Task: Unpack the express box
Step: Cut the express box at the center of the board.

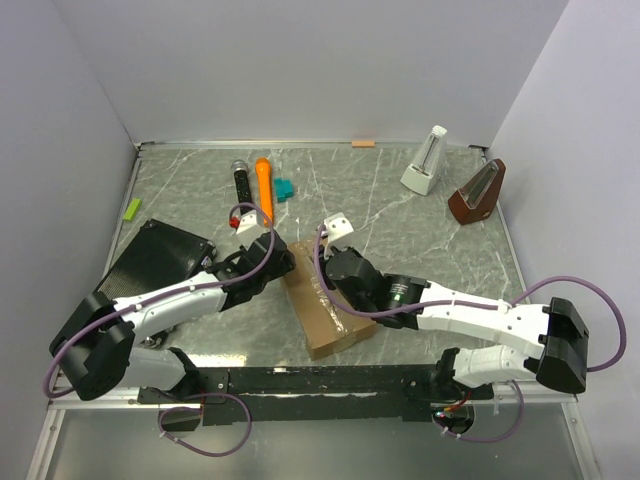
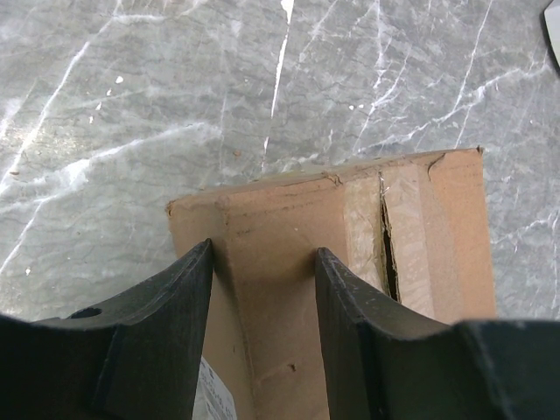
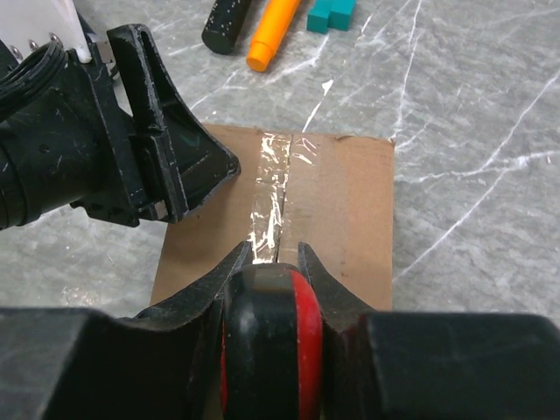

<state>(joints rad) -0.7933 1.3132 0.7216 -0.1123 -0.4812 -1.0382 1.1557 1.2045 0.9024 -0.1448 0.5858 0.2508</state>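
The express box (image 1: 328, 312), brown cardboard with a clear tape strip (image 3: 273, 188) along its top seam, lies flat mid-table between both arms. A dark slit (image 2: 387, 254) runs along the taped seam. My left gripper (image 2: 262, 249) is closed, its two fingers gripping the box's far left edge. In the top view the left gripper (image 1: 282, 263) sits at the box's far left corner. My right gripper (image 3: 269, 252) hovers over the seam, shut on a rounded black and red tool (image 3: 267, 332).
A flat black ribbed case (image 1: 155, 255) lies left of the box under the left arm. Behind are a black stick (image 1: 241, 185), an orange cylinder (image 1: 264, 185), a teal block (image 1: 285, 188) and a green piece (image 1: 132, 208). White (image 1: 425, 160) and brown (image 1: 478, 192) metronomes stand far right.
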